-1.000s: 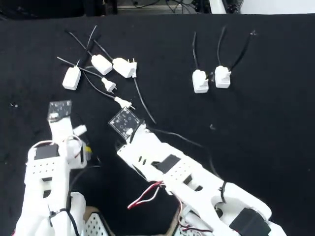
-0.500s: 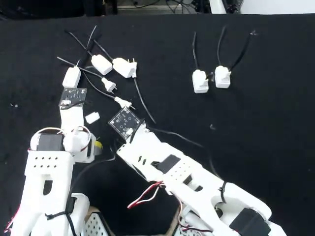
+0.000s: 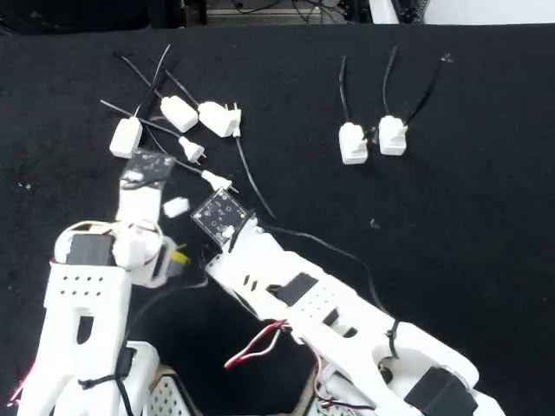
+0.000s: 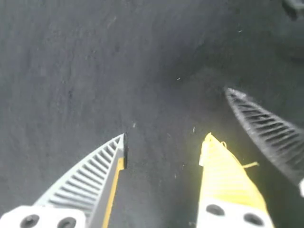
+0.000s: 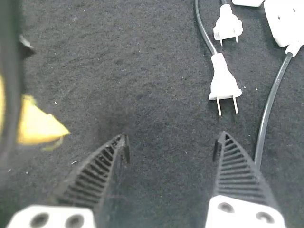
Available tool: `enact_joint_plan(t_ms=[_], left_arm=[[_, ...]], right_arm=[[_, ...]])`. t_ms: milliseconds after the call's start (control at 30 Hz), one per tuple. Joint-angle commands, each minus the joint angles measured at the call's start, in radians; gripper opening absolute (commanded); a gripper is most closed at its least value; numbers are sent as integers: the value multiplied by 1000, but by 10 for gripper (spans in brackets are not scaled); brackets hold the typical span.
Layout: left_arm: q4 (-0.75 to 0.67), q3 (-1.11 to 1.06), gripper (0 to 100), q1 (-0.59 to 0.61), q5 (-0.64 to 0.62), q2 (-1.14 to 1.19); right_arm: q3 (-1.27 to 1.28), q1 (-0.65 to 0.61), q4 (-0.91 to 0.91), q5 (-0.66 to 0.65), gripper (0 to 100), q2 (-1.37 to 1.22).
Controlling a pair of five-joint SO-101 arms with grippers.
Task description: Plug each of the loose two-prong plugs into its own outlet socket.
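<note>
Left gripper [image 4: 164,142] hangs spread over the bare black table [image 4: 95,71], with the right arm's dark finger [image 4: 266,133] just beside its yellow one. Right gripper [image 5: 173,140] is spread as well, low over the cloth. A loose plug [image 5: 223,88] lies just ahead of its fingertips, prongs pointing back at it. A second plug [image 5: 227,28] lies beyond that, and a white socket [image 5: 287,19] farther out to one side.

Two white plugs [image 3: 192,152] loose, flat, beside sockets [image 3: 179,113].
</note>
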State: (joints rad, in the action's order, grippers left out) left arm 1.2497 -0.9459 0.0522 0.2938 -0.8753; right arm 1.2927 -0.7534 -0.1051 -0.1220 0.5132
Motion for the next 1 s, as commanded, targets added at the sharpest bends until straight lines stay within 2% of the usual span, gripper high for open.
enact_joint_plan(t_ms=[0, 133, 267, 433, 533, 633, 700, 867, 967], left_arm=[[-101, -30, 264, -104, 25, -18], [-255, -140, 264, -174, 25, -18], [-359, -199, 263, -182, 23, -18], [-393, -205, 253, -182, 21, -18], [-413, -199, 147, -182, 5, -18], [-463, -213, 21, -180, -87, -18], [-493, -239, 52, -179, -117, -18], [-519, -257, 30, -177, -155, -18], [-522, -255, 30, -114, -155, -18]], right_arm=[[-2, -8, 20, 8, 276, 39], [-2, -5, 20, 8, 276, 39], [5, -3, 18, 8, 276, 38], [5, -3, 18, 5, 276, 38], [10, -31, 18, -3, 276, 38], [15, -51, 18, -32, 276, 39], [16, -46, 18, -35, 276, 39], [18, -38, 18, -34, 276, 39], [18, -35, 18, -31, 276, 39]])
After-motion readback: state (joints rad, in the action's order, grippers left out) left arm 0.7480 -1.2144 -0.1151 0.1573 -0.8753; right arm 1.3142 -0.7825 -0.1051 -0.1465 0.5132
